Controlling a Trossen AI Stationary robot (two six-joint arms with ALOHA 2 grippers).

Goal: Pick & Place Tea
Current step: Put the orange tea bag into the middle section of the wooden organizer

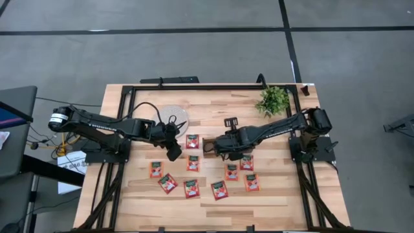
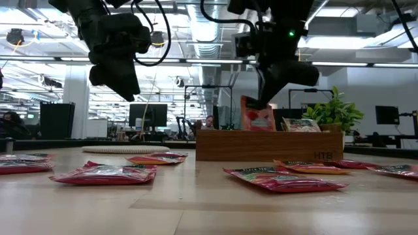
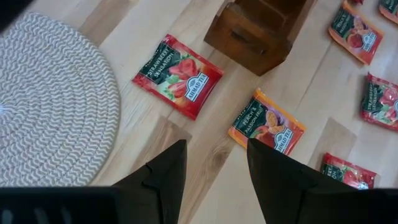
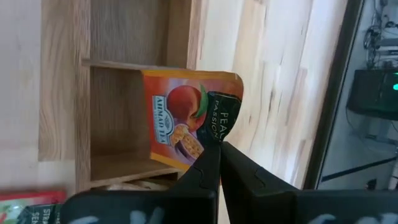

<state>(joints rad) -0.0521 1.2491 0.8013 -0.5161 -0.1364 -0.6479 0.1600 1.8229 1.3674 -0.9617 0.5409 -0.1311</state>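
Observation:
Several red and orange tea sachets (image 1: 192,188) lie flat on the wooden table. My right gripper (image 4: 217,149) is shut on an orange peach sachet (image 4: 186,118) over a compartment of the brown wooden tray (image 2: 268,147). Another sachet (image 2: 300,124) stands in the tray. My left gripper (image 3: 214,158) hangs open above the table, with nothing between its fingers. It is between a strawberry sachet (image 3: 177,74) and a peach sachet (image 3: 267,124), next to the round white woven disc (image 3: 50,99). My right gripper pinches the peach sachet by one edge, at its dark printed band (image 4: 219,127), between the two fingertips. The fingers slant down from above. The sachet (image 2: 258,116) hangs upright below them, and its lower end is hidden behind the tray's front wall.
A small green plant (image 1: 273,100) stands at the far right of the table. A black frame (image 1: 194,86) runs along the table's far edge and sides. Sachets (image 1: 231,171) lie spread across the middle and near part of the table.

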